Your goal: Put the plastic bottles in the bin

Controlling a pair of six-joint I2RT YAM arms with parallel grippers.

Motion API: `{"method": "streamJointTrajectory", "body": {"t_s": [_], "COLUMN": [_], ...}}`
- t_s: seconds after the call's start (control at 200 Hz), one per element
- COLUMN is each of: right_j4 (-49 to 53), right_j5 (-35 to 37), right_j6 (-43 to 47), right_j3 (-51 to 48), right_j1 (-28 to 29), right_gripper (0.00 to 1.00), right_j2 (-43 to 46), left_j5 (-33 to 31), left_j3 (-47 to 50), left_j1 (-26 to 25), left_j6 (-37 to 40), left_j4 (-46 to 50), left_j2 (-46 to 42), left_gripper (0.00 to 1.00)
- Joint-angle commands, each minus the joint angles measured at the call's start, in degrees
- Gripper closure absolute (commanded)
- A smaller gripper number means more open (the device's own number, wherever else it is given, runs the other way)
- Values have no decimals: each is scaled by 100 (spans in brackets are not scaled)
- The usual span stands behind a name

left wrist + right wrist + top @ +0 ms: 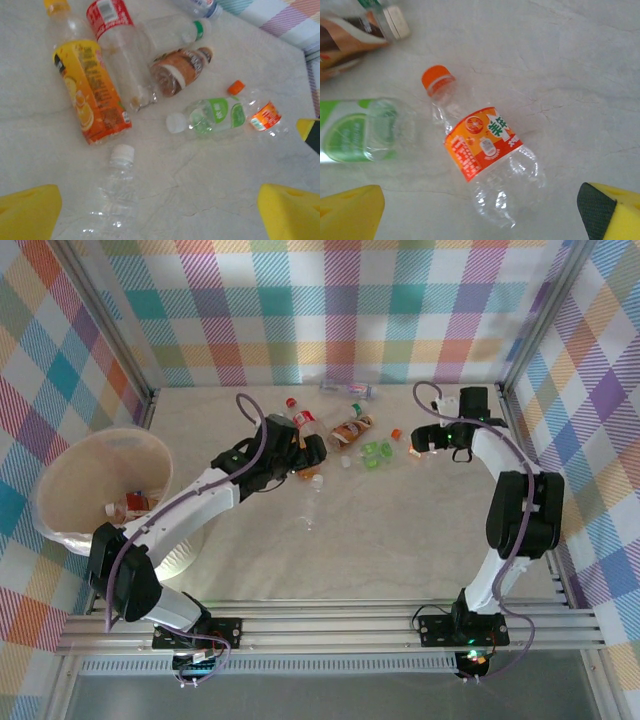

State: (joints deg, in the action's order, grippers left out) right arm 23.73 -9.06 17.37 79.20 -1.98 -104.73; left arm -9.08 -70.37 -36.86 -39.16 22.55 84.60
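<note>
Hovering over the scattered plastic bottles (350,430) at the far middle of the worktop (400,540), both arms carry spread, empty jaws. The left jaws open either side of a clear white-capped bottle (117,190) lying near an orange-labelled one (92,95); the right jaws hang above an orange-capped bottle (485,155) beside a green-labelled one (360,130). The bin (95,465) stands at the worktop's left edge, bottles already inside.
</note>
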Motion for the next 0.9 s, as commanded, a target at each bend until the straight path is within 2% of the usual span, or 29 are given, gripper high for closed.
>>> {"method": "streamJointTrajectory", "body": {"t_s": [0.0,0.28,0.45,0.555,0.685,0.895], "right_j4": [509,1272,1785,2203,2541,2444], "right_j5": [-378,-48,-10,-375,-271,-149], "right_j6": [1082,2211,2359,2513,2678,2626], "right_j3": [435,1693,2371,2544,2546,2456], "right_j1": [-164,-181,-180,-146,-92,-49], "right_gripper": [0,2,4,6,8,13], "right_j2": [-304,-1481,-1951,-2114,-2288,-2354], "left_j5": [-183,-793,-939,-991,-948,-852], "left_j3": [310,867,1085,1133,1098,1093], "left_j1": [-93,-115,-119,-113,-119,-115], "left_j6": [-301,-590,-641,-614,-515,-299], "left_j4": [-479,-756,-877,-862,-835,-972], "left_j2": [-216,-493,-707,-737,-735,-743], "left_gripper": [0,0,0,0,0,0]}}
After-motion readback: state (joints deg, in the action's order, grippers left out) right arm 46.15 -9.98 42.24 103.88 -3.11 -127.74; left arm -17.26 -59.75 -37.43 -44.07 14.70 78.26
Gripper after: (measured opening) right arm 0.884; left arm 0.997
